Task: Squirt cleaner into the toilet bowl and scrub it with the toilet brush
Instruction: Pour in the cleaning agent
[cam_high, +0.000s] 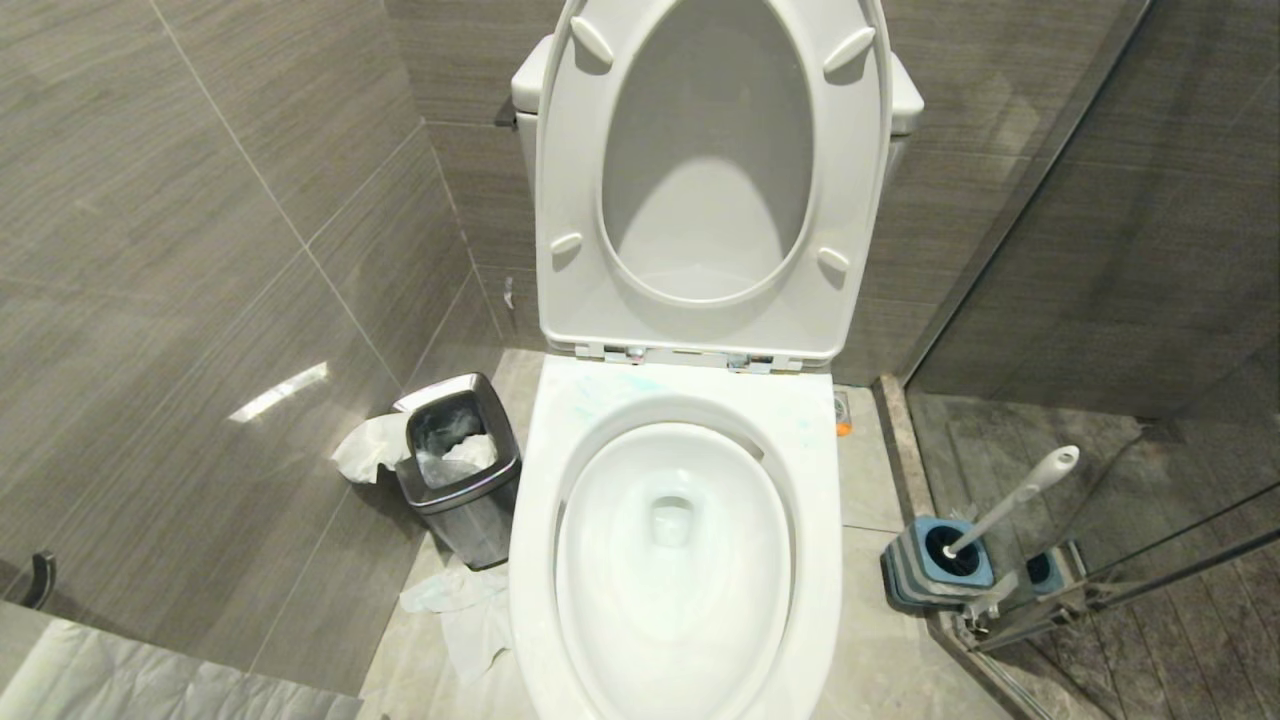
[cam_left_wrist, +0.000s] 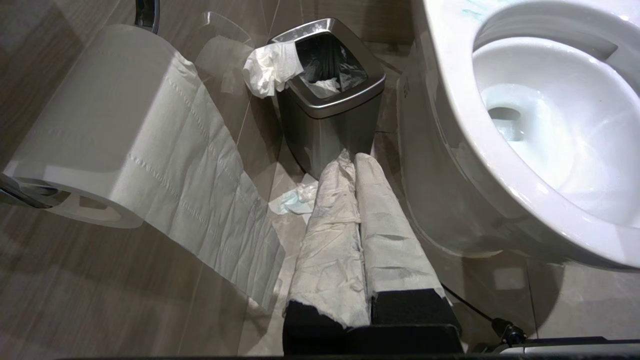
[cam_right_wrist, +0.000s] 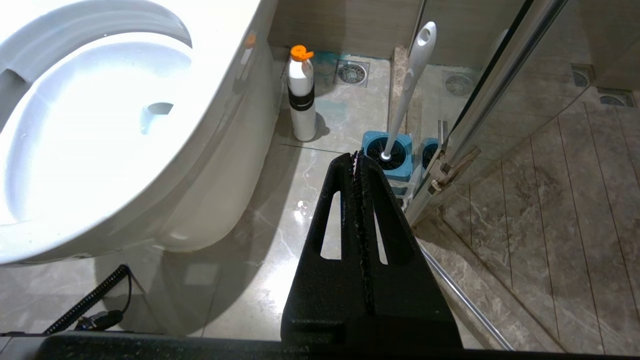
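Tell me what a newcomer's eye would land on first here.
The large glossy white toilet bowl fills the middle, seat and lid up. To its left stands a small square steel bin with crumpled paper spilling out. To its right, a slim white toilet brush leans in a blue-and-grey square holder by the glass shower door.

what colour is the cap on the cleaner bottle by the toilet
Orange; the cap shows best in the right wrist view.

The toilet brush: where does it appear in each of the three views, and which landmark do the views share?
Head view: toilet brush at lower right, standing in its blue holder beside the glass door.
Left wrist view: not in it.
Right wrist view: toilet brush at upper middle, beyond the right gripper.
Shared landmark: the toilet bowl.
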